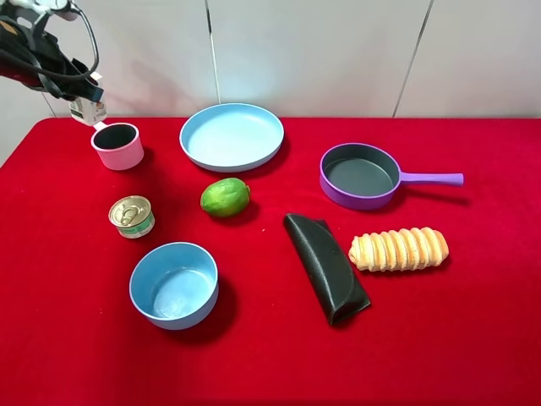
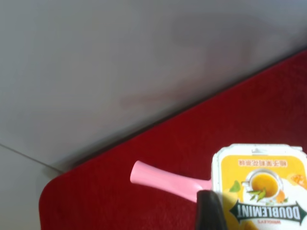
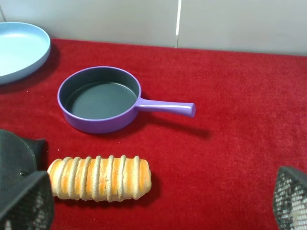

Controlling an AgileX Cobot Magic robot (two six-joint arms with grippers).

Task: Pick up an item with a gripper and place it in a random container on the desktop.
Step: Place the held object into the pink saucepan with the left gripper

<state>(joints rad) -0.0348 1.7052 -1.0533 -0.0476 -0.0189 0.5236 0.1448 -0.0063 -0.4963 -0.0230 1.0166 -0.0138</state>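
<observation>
- Near edge of the table (image 1: pixel 473 338), red cloth: blue bowl (image 1: pixel 174 284), nothing in it. The black pouch (image 1: pixel 325 266) and the bread roll (image 1: pixel 399 249) lie side by side to its right.
- Right gripper (image 3: pixel 158 211): not visible in the high view. Its own wrist view shows the two mesh fingers spread wide with nothing between them. It hangs above the bread roll and faces the purple frying pan (image 3: pixel 101 98). It looks idle.
- Middle band: tin can (image 1: pixel 131 216) and lime (image 1: pixel 225 197), both resting on the cloth, well apart from either arm.
- Further back: blue plate (image 1: pixel 232 135) and the purple frying pan, both holding nothing.
- Far left corner: pink saucepan (image 1: pixel 118 145), dark inside, nothing in it yet.
- Left gripper (image 1: pixel 86 101): clamped on the carton (image 2: pixel 261 184), one dark finger (image 2: pixel 210 213) lying across its printed face. The carton is off the cloth, held just above and behind the saucepan's far rim. In the wrist view the pan's pink handle (image 2: pixel 165 181) sticks out from beneath it.
- Progress, by judgement: pick-up is done and the carry is nearly done. Left to do: centre over the saucepan's mouth, lower, let go, pull the arm clear.
</observation>
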